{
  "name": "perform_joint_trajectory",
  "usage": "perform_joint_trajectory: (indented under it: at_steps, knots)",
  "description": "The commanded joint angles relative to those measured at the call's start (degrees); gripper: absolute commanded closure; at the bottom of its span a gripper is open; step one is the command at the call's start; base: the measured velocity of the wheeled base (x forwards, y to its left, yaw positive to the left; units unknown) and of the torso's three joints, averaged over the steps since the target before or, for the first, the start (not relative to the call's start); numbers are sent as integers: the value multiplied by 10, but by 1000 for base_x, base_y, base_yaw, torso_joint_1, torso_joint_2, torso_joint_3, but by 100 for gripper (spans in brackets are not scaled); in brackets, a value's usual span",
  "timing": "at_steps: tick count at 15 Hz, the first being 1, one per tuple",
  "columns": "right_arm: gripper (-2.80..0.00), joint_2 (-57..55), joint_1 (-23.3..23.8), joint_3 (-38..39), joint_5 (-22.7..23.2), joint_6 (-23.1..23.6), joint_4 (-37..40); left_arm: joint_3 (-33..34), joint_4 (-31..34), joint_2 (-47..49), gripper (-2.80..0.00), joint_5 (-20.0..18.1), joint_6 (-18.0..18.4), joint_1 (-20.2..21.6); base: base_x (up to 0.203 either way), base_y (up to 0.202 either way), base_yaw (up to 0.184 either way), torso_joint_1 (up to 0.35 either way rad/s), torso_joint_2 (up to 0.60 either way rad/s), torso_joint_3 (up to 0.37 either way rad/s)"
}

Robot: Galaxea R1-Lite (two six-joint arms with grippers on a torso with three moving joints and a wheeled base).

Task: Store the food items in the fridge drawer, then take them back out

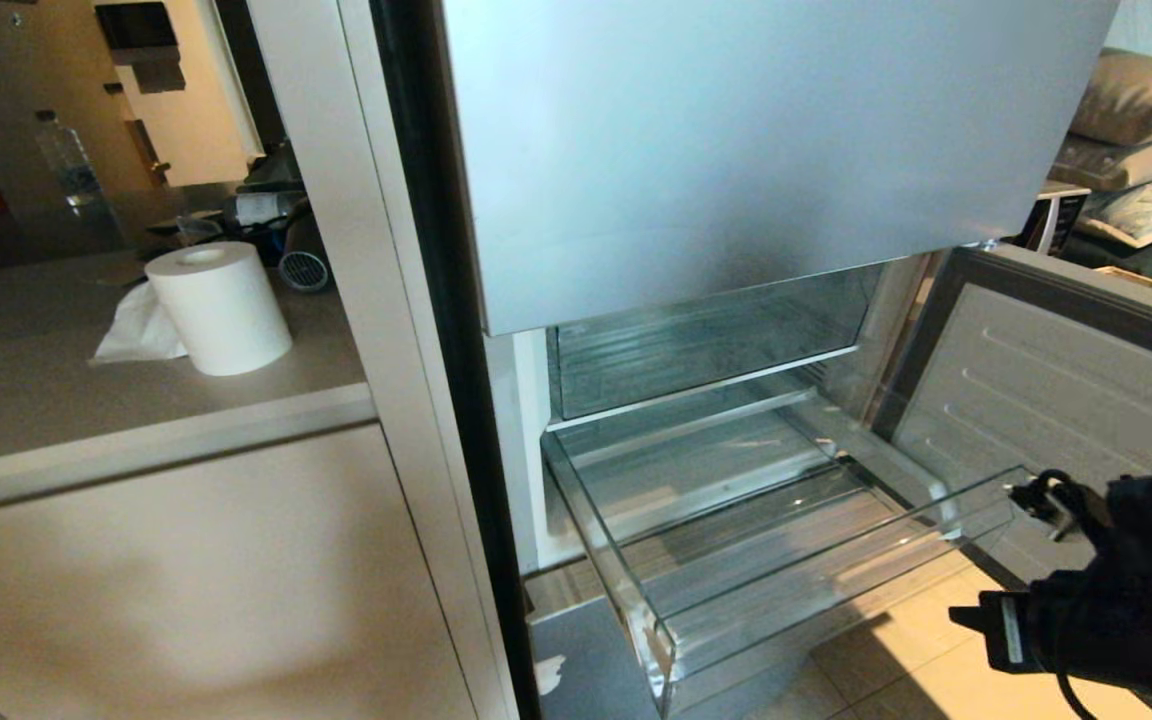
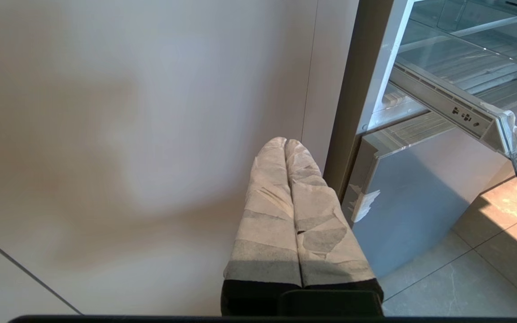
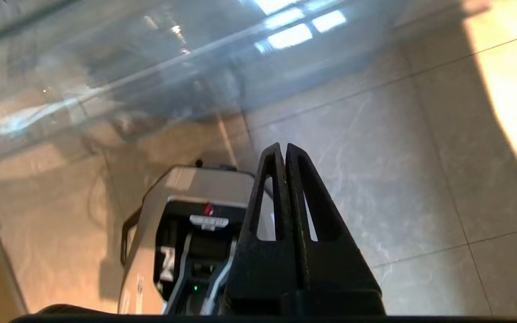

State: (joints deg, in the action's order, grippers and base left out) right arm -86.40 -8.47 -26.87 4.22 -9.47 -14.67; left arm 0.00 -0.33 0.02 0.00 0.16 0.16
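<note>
The fridge drawer (image 1: 836, 560) is pulled out at the bottom of the open fridge, a clear bin with a ribbed floor and nothing in it. The food items are out of view. My right arm (image 1: 1126, 590) comes in low at the right, just beside the drawer's right front corner. Its gripper (image 3: 284, 148) is shut and empty, pointing down at the floor tiles under the drawer's clear wall (image 3: 128, 80). My left gripper (image 2: 285, 142), with taped fingers, is shut and empty facing a pale cabinet panel; the drawer's corner (image 2: 487, 116) shows off to its side.
Another clear compartment (image 1: 706, 340) sits above the drawer. The lower fridge door (image 1: 1056, 400) stands open on the right. A paper roll (image 1: 221, 305) and a bottle (image 1: 66, 160) stand on the counter at left. My own base (image 3: 186, 224) is on the tiled floor (image 3: 397, 157).
</note>
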Motion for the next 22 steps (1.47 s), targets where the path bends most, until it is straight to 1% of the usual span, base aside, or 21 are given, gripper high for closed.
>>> perform_joint_trajectory:
  at_steps: [1, 6, 7, 8, 10, 12, 13, 15, 20, 22]
  knots:
    - [0, -104, -11, -53, 0, -2, -2, 1, 0, -1, 0, 0, 0, 0, 0, 0, 0, 0, 0, 0]
    - [0, -201, -15, -162, 4, -10, -7, 1, 0, -1, 0, 0, 0, 0, 0, 0, 0, 0, 0, 0]
    - [0, -219, -16, -180, 4, -15, -22, 1, 0, -1, 0, 0, 0, 0, 0, 0, 0, 0, 0, 0]
    - [0, -238, -19, -197, 4, -30, -56, 1, 0, -1, 0, 0, 0, 0, 0, 0, 0, 0, 0, 0]
    - [0, -271, -33, -235, 2, -106, -154, 1, 0, -1, 0, 0, 0, 0, 0, 0, 0, 0, 0, 0]
    - [0, -287, -46, -248, -14, -172, -250, 1, 0, -1, 0, 0, 0, 0, 0, 0, 0, 0, 0, 0]
    - [0, -288, -54, -244, -28, -197, -282, 1, 0, -1, 0, 0, 0, 0, 0, 0, 0, 0, 0, 0]
    - [0, -281, -65, -228, -45, -213, -306, 1, 0, -1, 0, 0, 0, 0, 0, 0, 0, 0, 0, 0]
    - [0, -187, -81, -133, -48, -204, -305, 1, 0, -1, 0, 0, 0, 0, 0, 0, 0, 0, 0, 0]
    - [0, -94, -83, -80, -50, -188, -283, 1, 0, -1, 0, 0, 0, 0, 0, 0, 0, 0, 0, 0]
